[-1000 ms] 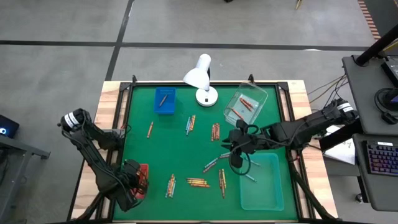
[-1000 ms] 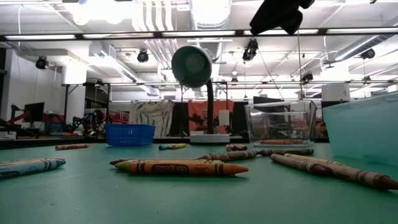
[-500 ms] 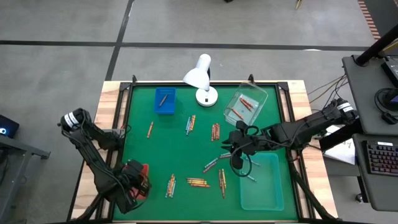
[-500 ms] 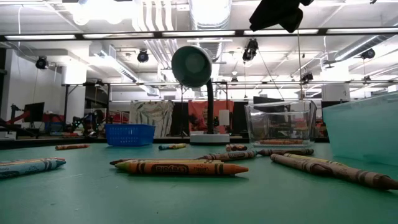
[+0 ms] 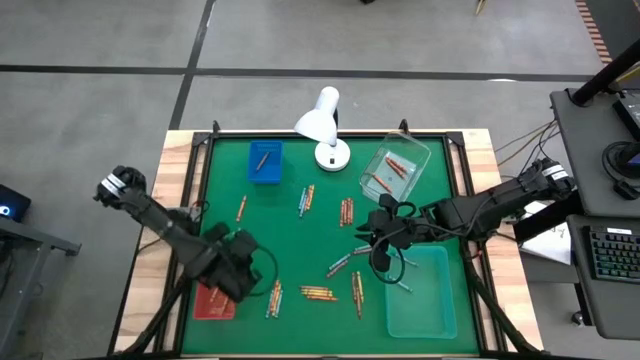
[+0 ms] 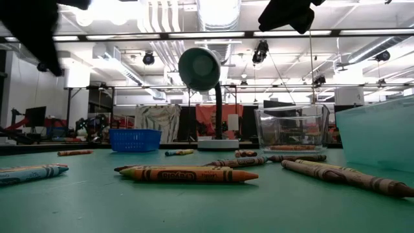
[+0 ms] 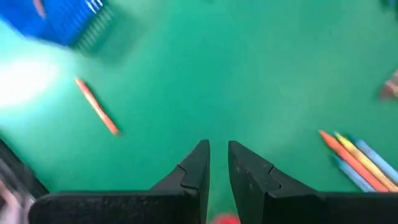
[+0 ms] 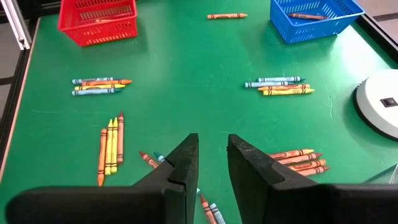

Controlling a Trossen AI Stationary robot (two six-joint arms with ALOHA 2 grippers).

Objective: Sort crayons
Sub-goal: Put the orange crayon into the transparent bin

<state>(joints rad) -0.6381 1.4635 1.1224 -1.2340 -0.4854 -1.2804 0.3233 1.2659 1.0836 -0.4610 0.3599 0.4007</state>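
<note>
Although a few thin wax crayons (image 5: 316, 293) are binned, most lie loose in clusters across the green table (image 5: 300, 250).

Contents: blue mesh basket (image 5: 265, 161), one; clear plastic tub (image 5: 395, 167), several; red mesh basket (image 8: 98, 22), apparently a couple; pale green tub (image 5: 420, 292), a couple.

Left gripper (image 7: 216, 163) and right gripper (image 8: 212, 158): jaws slightly apart, holding nothing.

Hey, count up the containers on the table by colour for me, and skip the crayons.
Blue basket: 1
Red basket: 1
Clear bin: 1
Teal bin: 1
Total: 4
</note>
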